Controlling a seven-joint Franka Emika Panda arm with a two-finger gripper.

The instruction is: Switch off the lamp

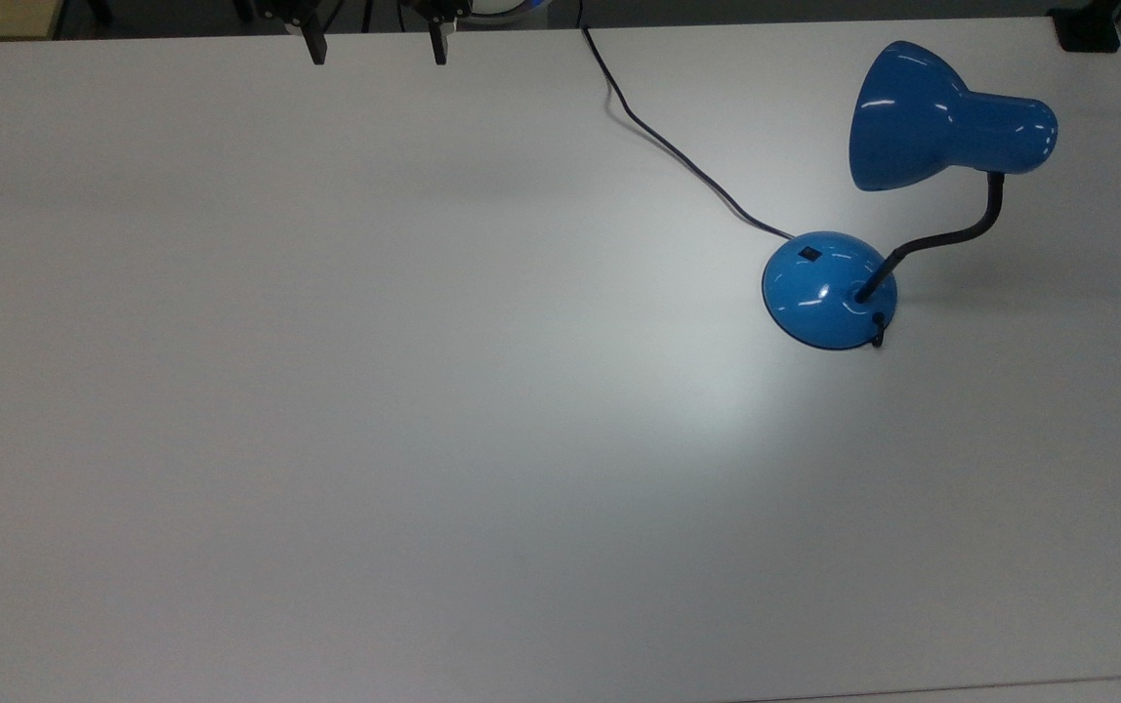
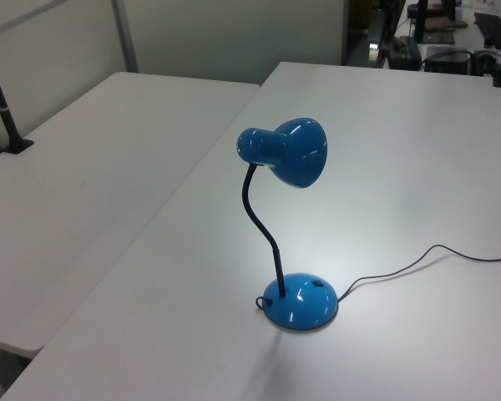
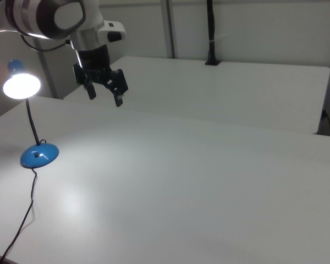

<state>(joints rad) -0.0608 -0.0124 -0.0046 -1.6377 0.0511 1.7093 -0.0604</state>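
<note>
The blue lamp [image 1: 941, 122] stands at the top view's right on the white table [image 1: 326, 391], lit, throwing a bright patch on the surface. Its domed base [image 1: 829, 290] carries a small black switch [image 1: 809, 254]; a black bendy neck [image 1: 951, 234] rises to the shade. In the right view the shade [image 3: 21, 85] glows above the base [image 3: 39, 155]. My gripper [image 1: 377, 44] hangs open at the top view's upper edge, far to the left of the lamp, and high above the table in the right view [image 3: 104, 94]. The left view shows the lamp [image 2: 284, 150] and its base [image 2: 301, 301].
The lamp's black cord [image 1: 658, 137] runs from the base to the table's far edge in the top view. A second white table [image 2: 92, 167] adjoins at the left view's left. A black clamp post [image 3: 210, 33] stands on the far table in the right view.
</note>
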